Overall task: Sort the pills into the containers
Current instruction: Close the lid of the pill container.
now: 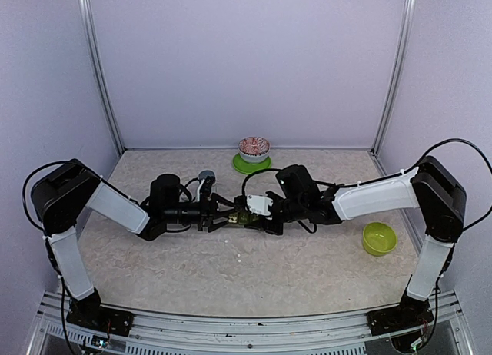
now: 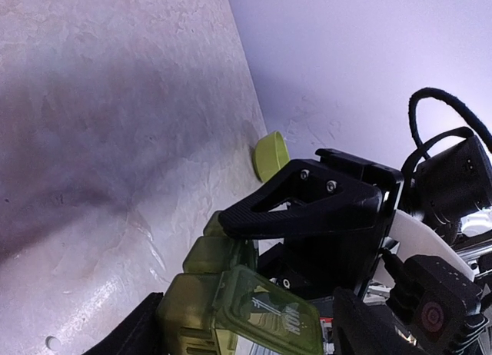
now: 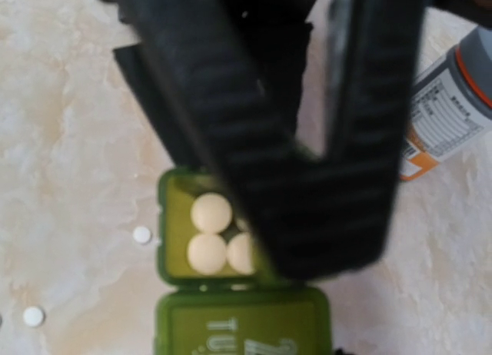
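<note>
The right gripper point(image 3: 327, 243), partly shut, seems to pinch the green box point(image 3: 242, 324) so it cannot slide. The left gripper point(image 1: 217, 218) stands partly open at the box's other end; I cannot tell if it grips. Three pills point(image 3: 211, 213) lie in the box's open part, just beside the left jaws.

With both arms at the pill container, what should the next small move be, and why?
Probably ease the right claw off the container toward the nearest loose pill. The open compartment already holds three pills, while that one and a second loose pill lie on the table beside it. Whether the claw grips the container is unclear, so go gently.
</note>
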`<action>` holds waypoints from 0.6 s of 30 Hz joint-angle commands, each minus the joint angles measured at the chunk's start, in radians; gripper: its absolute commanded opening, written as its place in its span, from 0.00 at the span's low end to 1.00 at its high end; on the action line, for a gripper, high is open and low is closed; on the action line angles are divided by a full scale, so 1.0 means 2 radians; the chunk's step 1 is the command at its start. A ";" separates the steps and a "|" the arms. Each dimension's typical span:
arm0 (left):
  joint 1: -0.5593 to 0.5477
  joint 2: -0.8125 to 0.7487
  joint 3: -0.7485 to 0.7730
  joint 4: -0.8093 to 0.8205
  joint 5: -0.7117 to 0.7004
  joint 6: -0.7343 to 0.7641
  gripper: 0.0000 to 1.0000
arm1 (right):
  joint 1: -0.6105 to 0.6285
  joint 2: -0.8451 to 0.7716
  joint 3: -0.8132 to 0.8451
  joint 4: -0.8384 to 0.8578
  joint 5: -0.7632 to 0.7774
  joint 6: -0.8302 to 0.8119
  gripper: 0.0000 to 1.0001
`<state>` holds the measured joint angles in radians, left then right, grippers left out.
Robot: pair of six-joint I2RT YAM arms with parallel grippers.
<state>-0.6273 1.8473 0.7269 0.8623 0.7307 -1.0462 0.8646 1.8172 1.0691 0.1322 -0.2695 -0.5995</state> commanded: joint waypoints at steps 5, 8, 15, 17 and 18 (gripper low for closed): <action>-0.008 0.012 0.003 0.035 0.014 -0.009 0.65 | 0.005 0.003 0.022 0.007 0.016 0.009 0.38; -0.010 0.015 0.003 0.040 0.015 -0.012 0.61 | 0.005 0.005 0.024 0.007 0.019 0.010 0.38; -0.011 0.017 0.000 0.049 0.017 -0.018 0.56 | 0.005 0.007 0.027 0.005 0.025 0.011 0.38; -0.010 0.016 -0.003 0.051 0.015 -0.020 0.54 | 0.005 0.007 0.027 0.006 0.024 0.011 0.38; -0.010 0.015 -0.003 0.052 0.015 -0.021 0.53 | 0.005 0.006 0.025 0.007 0.024 0.011 0.38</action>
<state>-0.6422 1.8729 0.7269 0.9131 0.7406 -1.0798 0.8646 1.8179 1.0977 0.1318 -0.2344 -0.5880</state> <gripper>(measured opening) 0.546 0.420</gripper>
